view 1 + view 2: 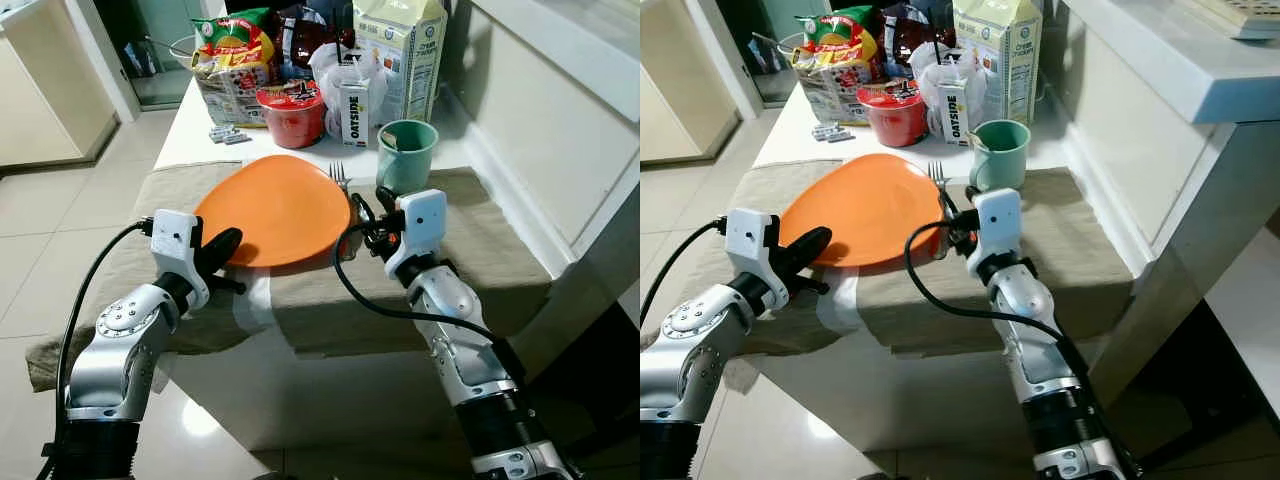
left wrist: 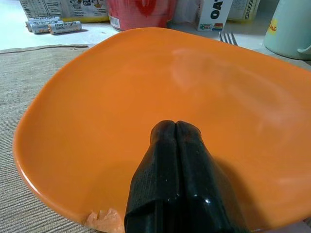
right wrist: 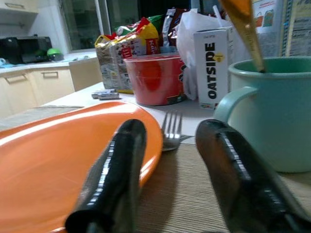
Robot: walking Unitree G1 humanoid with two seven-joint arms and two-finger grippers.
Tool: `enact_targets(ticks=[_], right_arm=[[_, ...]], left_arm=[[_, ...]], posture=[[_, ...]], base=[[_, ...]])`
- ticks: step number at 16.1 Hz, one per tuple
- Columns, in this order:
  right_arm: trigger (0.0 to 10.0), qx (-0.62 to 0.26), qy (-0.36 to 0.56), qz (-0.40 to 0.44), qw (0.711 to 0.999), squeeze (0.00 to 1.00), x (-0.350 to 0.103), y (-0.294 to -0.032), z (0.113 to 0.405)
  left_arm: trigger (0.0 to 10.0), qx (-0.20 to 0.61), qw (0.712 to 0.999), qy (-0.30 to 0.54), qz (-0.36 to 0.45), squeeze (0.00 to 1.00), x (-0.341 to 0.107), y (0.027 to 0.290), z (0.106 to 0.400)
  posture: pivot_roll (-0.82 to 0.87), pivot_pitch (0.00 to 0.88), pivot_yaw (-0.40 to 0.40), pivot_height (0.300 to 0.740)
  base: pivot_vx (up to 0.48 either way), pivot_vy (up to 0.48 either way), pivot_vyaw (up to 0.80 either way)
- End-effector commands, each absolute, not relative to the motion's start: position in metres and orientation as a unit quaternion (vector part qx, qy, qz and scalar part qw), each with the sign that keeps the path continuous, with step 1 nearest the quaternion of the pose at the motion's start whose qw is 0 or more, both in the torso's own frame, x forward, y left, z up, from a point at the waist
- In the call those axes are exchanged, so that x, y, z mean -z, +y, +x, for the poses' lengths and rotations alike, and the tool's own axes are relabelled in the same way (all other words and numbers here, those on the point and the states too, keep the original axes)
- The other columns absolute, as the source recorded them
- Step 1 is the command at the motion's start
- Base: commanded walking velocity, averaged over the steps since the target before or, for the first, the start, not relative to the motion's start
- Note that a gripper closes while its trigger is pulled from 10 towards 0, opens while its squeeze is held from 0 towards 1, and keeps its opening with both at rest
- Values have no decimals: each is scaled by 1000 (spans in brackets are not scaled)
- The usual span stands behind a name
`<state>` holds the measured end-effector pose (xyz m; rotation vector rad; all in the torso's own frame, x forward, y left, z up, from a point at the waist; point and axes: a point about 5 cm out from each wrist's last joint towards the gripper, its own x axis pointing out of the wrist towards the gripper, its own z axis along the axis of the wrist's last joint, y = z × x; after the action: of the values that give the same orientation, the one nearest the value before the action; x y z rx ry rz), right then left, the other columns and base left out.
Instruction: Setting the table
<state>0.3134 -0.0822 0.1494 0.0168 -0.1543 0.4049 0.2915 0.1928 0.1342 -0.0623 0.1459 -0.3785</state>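
An orange plate [image 1: 275, 208] lies on a beige cloth [image 1: 470, 240] covering the near end of a white tabletop [image 1: 190, 130]. The left hand [image 1: 222, 247] rests at the plate's near edge, its two black fingers [image 2: 177, 160] pressed together and empty, their tips over the plate's inner surface. The right hand [image 1: 362, 222] sits at the plate's right rim, fingers spread apart and holding nothing, one finger [image 3: 114, 170] over the rim and the other over the cloth. A fork [image 1: 340, 180] lies just beyond it, tines pointing away, tucked close against the plate's rim. A green mug [image 1: 406, 155] stands just to the right of the fork, with something stick-like leaning inside it. Further back stand a red bowl [image 1: 292, 112], a small carton [image 1: 354, 112], a tall carton [image 1: 402, 50] and snack bags [image 1: 233, 55]. The likely step is taking the mug; the right hand should close low around the handle, keep clear of the fork, and lift without dragging the plate.
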Motion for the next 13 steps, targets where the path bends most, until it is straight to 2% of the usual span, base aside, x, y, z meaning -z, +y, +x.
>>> enact_targets(ticks=[1, 6, 8, 9, 10, 13], right_arm=[[10000, -198, -110, -6, 974, 1000, -162, -83, 314], [10000, -196, -121, -25, 973, 1000, -164, -85, 316], [10000, -182, -116, -6, 976, 1000, -165, -87, 318], [10000, -182, -113, 8, 977, 0, -165, -87, 319], [10000, -173, -89, 62, 979, 0, -162, -90, 322], [10000, -167, -52, 152, 973, 0, -158, -92, 326]], left_arm=[[10000, 187, 978, 86, -29, 0, -130, 195, 292], [10000, 188, 978, 82, -28, 0, -130, 195, 293], [10000, 185, 979, 79, -27, 0, -129, 199, 291], [10000, 183, 980, 78, -28, 0, -128, 201, 290], [10000, 180, 981, 69, -18, 0, -127, 206, 286], [10000, 163, 983, 76, -33, 0, -116, 213, 275]], posture=[[-106, 19, 107, 740], [-104, 15, 107, 740], [-103, 15, 107, 740], [-103, 15, 107, 740], [-103, 15, 107, 740], [-101, 15, 103, 740]], base=[[0, 0, 0], [0, 0, 0], [0, 0, 0], [0, 0, 0], [0, 0, 0], [0, 0, 0]])
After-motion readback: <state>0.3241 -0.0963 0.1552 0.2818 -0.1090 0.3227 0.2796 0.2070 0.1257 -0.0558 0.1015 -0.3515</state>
